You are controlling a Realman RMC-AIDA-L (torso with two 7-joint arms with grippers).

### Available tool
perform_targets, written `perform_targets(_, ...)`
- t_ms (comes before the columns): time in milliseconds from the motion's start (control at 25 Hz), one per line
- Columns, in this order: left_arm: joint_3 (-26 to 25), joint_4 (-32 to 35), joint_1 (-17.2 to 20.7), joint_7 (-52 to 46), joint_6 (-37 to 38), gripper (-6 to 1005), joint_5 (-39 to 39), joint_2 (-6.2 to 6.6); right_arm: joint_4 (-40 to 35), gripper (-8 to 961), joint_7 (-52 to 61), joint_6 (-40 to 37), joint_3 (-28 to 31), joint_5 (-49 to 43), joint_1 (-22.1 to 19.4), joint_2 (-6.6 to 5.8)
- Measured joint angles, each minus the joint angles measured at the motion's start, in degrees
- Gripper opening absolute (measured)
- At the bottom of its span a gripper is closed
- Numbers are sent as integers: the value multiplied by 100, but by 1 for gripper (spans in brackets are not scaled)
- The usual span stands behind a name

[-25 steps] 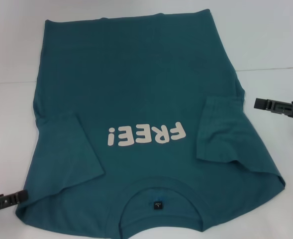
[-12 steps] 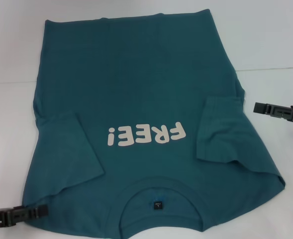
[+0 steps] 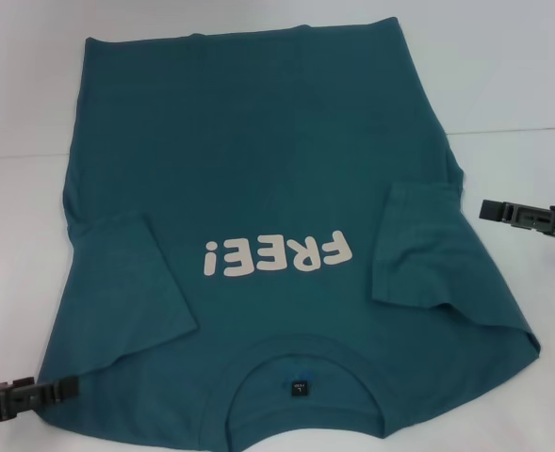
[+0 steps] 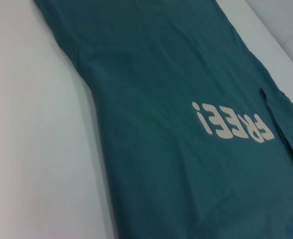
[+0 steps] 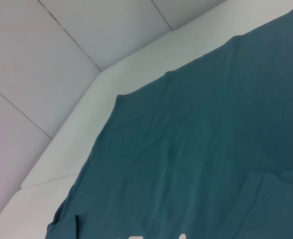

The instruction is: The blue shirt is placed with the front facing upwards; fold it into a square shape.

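The blue shirt [image 3: 268,235] lay flat on the white bench [image 3: 513,85], lettering up, both sleeves folded inward, collar nearest the robot. The left claw [image 3: 65,388] reached its near left corner; the right claw [image 3: 489,209] waited just beside the right edge (the right did not grip; whether the left gripped, I could not tell). Only the head view showed them.
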Motion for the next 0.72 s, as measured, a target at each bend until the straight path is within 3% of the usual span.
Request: perform_targets(720, -2, -238, 0, 227, -324, 910, 37, -2, 15, 939, -1, -18, 15, 1, -34, 23)
